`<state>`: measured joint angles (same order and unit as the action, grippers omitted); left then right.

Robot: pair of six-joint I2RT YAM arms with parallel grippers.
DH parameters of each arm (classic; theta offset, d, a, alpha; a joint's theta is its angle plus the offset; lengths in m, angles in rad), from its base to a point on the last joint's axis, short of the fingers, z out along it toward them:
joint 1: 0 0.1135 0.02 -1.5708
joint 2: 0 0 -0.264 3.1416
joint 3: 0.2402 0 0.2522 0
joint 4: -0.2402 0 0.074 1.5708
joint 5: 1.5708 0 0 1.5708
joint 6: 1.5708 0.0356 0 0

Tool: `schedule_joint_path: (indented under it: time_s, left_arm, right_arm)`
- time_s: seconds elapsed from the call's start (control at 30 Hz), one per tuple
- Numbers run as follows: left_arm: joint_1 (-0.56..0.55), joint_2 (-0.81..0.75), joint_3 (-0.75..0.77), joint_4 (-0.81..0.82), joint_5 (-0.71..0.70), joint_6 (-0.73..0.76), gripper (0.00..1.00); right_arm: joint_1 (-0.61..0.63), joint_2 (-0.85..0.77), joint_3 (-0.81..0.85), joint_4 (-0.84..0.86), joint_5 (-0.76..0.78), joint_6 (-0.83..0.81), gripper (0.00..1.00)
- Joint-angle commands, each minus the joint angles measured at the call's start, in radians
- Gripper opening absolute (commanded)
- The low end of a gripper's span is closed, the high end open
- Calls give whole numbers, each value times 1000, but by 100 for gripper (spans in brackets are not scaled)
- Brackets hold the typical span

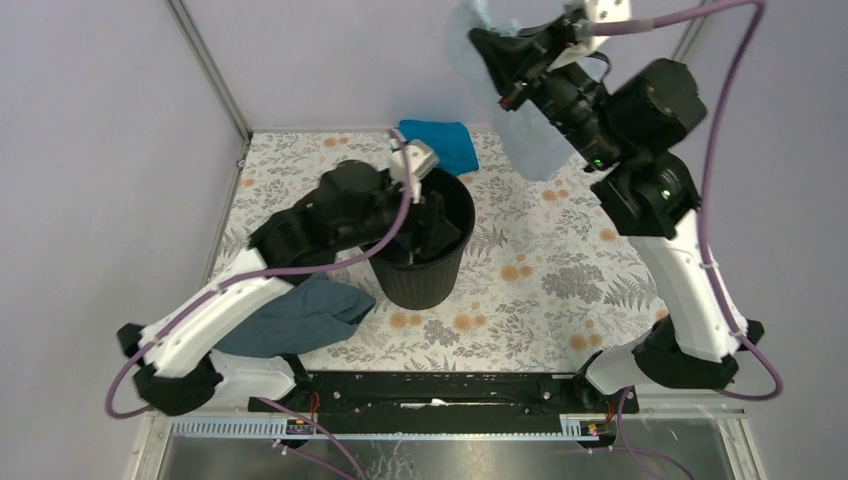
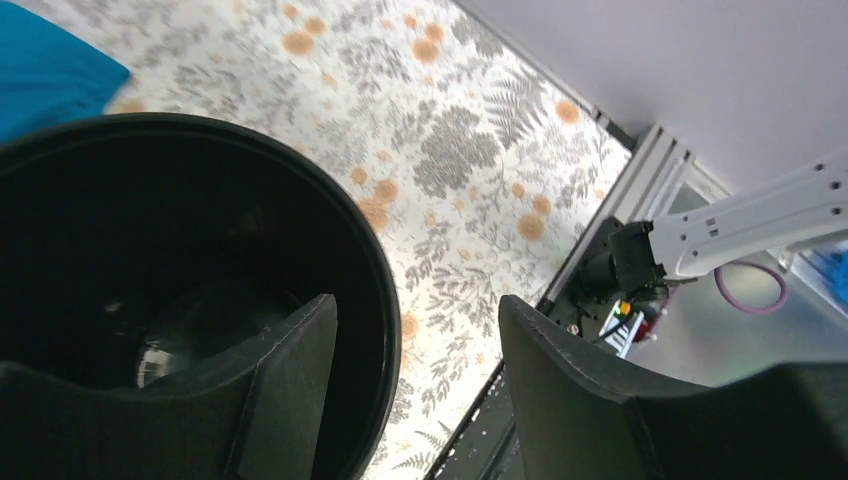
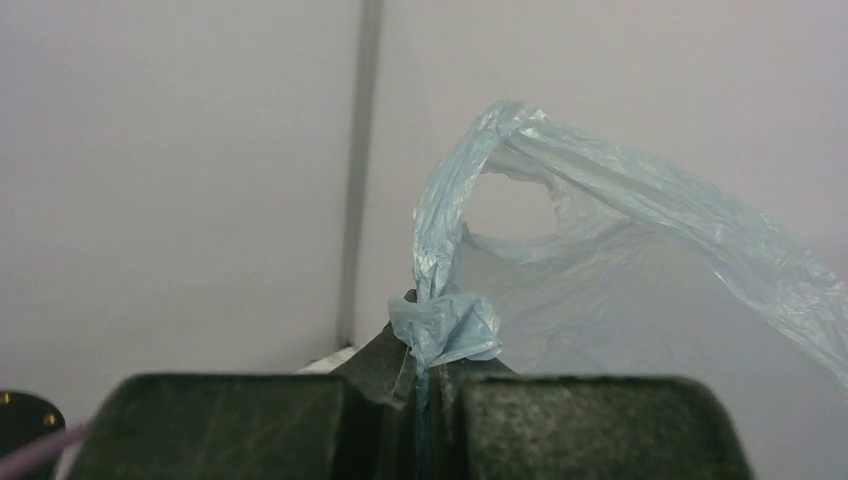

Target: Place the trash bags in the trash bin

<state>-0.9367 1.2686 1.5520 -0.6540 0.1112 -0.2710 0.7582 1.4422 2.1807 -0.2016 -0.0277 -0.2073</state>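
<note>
Now: right fingers (image 3: pixel 580 430) clenched on bunched edge of trash bag (image 3: pixel 610 290), arm raised high, well above surface (image 1: pixel 560 290). Bag hangs free in air, filmy, pale blue, mouth partly open, well apart from trash bin (image 1: pixel 420 280). At bin, left fingers (image 2: pixel 290 380) spread apart, grasping nothing: one finger over dark interior, other outside rim. Bin upright mid-surface. Teal cloth (image 1: pixel 445 140) behind bin; slate-grey cloth (image 1: pixel 300 315) beside bin, partly under left arm.
</note>
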Motion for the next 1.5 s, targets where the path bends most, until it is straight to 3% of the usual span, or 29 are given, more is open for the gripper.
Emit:
schedule_joint_path:
  time_s: [0.0,0.17,0.33,0.5,0.67,0.8,1.0,1.17,1.23,1.27,1.4,1.47]
  left_arm:
    - [0,-180,-63,55,-122,30,63]
    - [0,-384,-189,139,-286,2,68]
    - [1,-495,-285,220,-326,4,81]
    - [1,-466,-254,211,-421,-20,90]
    - [0,-440,-229,196,-537,-66,94]
    - [1,-423,-214,195,-534,-68,99]
    - [0,-417,-187,185,-610,-71,99]
    - [10,-198,3,-27,-735,-133,99]
    - [69,-129,77,-84,-692,-139,99]
    - [161,-114,101,-94,-629,-148,99]
    - [532,-102,92,9,-238,-203,98]
    - [666,-70,98,63,-62,-249,98]
  right_arm:
    - [2,79,82,80,-287,137,1]
    - [1,103,109,143,-379,262,0]
    - [1,-11,-136,274,-326,321,0]
    - [2,-79,-281,275,-290,402,0]
    - [2,-187,-411,195,-113,382,0]
    - [1,-231,-470,69,-139,350,0]
    - [1,-301,-615,62,-183,260,0]
    - [1,-314,-664,61,-129,155,0]
    - [0,-319,-678,62,-164,154,0]
    - [0,-322,-685,62,-183,155,0]
    - [0,-347,-720,61,-201,165,0]
    - [1,-358,-732,63,-206,169,0]
